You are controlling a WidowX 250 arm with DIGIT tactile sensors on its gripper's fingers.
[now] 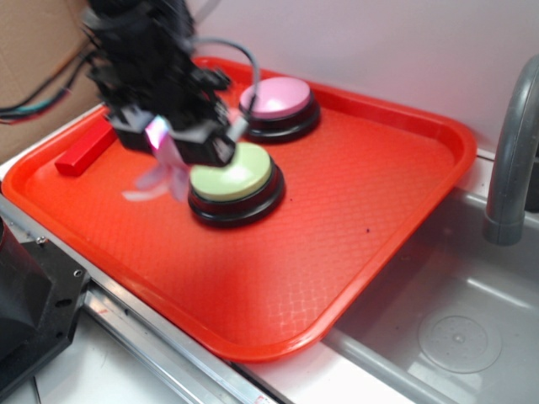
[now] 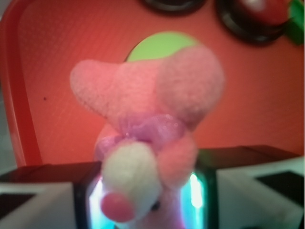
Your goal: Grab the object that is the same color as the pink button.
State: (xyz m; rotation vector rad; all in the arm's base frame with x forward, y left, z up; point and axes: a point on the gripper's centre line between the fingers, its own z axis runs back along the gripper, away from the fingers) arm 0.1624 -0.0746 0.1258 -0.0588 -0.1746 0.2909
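A pale counter [image 1: 76, 370] carries a large orange-red tray [image 1: 354, 210] that takes up most of it. At the right edge a grey sink basin [image 1: 455, 337] is set into the counter, with a grey faucet [image 1: 509, 151] rising just beside the tray's right rim.

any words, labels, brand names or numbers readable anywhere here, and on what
None can be read.
Pink plush bunny in the gripper: no tag or print visible.
Pink button, green button, red block, orange tray: plain surfaces, no text.
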